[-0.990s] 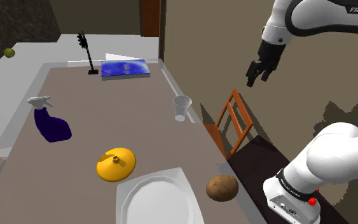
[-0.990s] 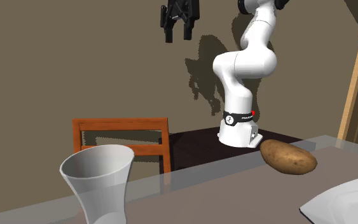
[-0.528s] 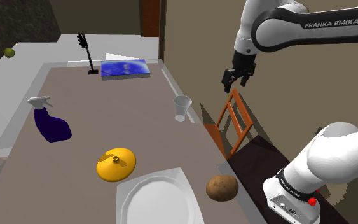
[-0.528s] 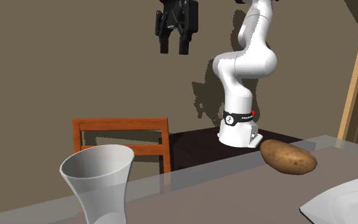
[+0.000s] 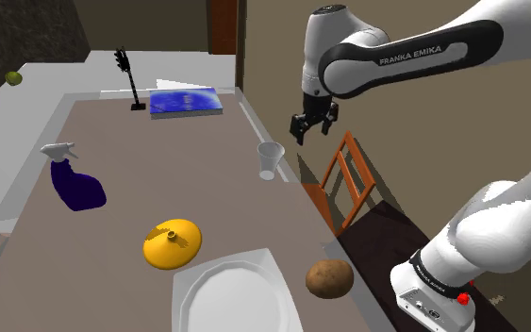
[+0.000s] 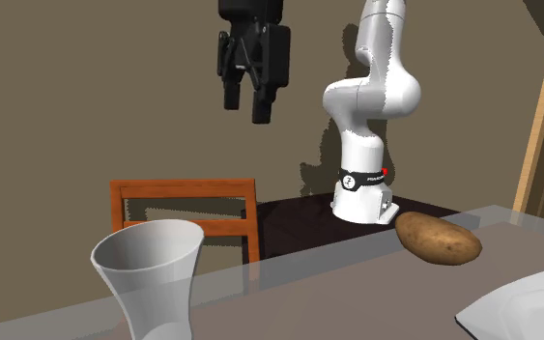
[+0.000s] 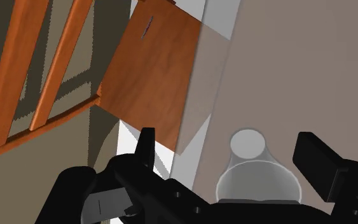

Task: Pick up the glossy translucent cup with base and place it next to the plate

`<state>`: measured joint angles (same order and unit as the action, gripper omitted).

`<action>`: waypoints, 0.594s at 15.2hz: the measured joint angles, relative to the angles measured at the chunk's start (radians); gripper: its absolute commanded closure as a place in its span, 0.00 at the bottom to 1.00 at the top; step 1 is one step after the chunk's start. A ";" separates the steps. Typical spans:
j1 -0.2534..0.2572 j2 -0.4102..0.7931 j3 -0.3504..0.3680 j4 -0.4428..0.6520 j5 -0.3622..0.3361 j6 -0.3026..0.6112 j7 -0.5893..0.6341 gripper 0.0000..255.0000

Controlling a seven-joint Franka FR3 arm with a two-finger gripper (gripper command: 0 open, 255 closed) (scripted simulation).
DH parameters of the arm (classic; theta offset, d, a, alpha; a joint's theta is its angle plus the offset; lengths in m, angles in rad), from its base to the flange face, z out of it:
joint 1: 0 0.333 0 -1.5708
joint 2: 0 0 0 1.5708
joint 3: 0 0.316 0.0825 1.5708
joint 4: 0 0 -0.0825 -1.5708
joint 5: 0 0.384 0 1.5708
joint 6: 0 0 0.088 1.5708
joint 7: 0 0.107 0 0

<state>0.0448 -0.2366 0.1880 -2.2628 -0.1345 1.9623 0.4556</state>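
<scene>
Cup [image 5: 271, 158] stands upright at the edge of the surface [image 5: 131, 203], about eight o'clock from the pincer [image 5: 312, 127] in the shoulder view. The pincer hangs open and empty, higher up.

There is one table [image 5: 159, 179]. On it are one see-through cup [image 5: 271, 158], one white plate [image 5: 232, 297], one brown potato [image 5: 329, 278], one yellow lid [image 5: 172, 243], one dark blue spray bottle [image 5: 79, 189], one flat blue book [image 5: 187, 102] and one thin black stand [image 5: 126, 75]. There is one wooden chair [image 5: 348, 179] and one small green ball [image 5: 13, 77]
</scene>
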 measured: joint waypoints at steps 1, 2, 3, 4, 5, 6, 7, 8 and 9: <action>0.000 0.037 0.010 0.023 -0.014 0.010 0.024 0.00; 0.002 0.080 0.022 0.054 -0.029 0.015 0.052 0.00; 0.005 0.121 0.033 0.076 -0.046 0.028 0.083 0.00; 0.005 0.166 0.040 0.100 -0.065 0.042 0.109 0.00; 0.009 0.206 0.048 0.129 -0.083 0.044 0.136 0.00; 0.013 0.244 0.053 0.157 -0.101 0.047 0.160 0.00; 0.019 0.282 0.059 0.186 -0.119 0.047 0.188 0.00; 0.027 0.318 0.064 0.213 -0.136 0.047 0.215 0.00; 0.033 0.365 0.066 0.254 -0.157 0.045 0.238 0.00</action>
<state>0.0780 0.1282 0.2536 -2.0090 -0.2917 2.0076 0.6939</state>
